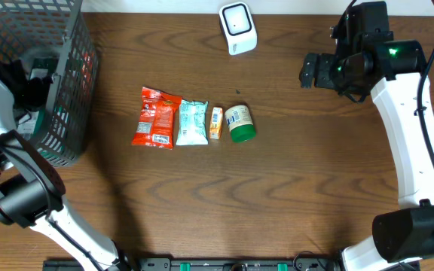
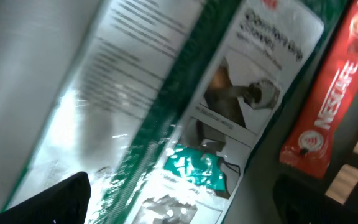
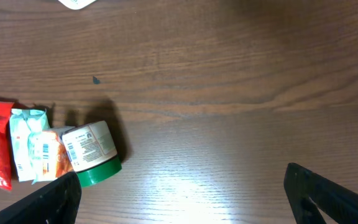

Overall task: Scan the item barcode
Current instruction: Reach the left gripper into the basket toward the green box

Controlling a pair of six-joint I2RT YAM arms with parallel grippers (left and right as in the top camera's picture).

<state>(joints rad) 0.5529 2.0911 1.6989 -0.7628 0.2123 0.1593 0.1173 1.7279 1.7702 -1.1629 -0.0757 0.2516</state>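
My left gripper (image 2: 185,202) is inside the wire basket (image 1: 72,83), open, its two dark fingers wide apart over a shiny green-and-white packet (image 2: 166,106) lying loose below them. A red Nescafe stick (image 2: 328,106) lies beside that packet. The white barcode scanner (image 1: 237,28) stands at the table's far edge. My right gripper (image 1: 307,71) hovers open over bare wood at the back right, with nothing between its fingers (image 3: 328,193).
A row lies mid-table: a red packet (image 1: 156,117), a teal-and-white packet (image 1: 192,123), a small orange box (image 1: 215,123) and a white jar with a green lid (image 1: 239,123). The right wrist view shows the jar (image 3: 92,152) at its lower left.
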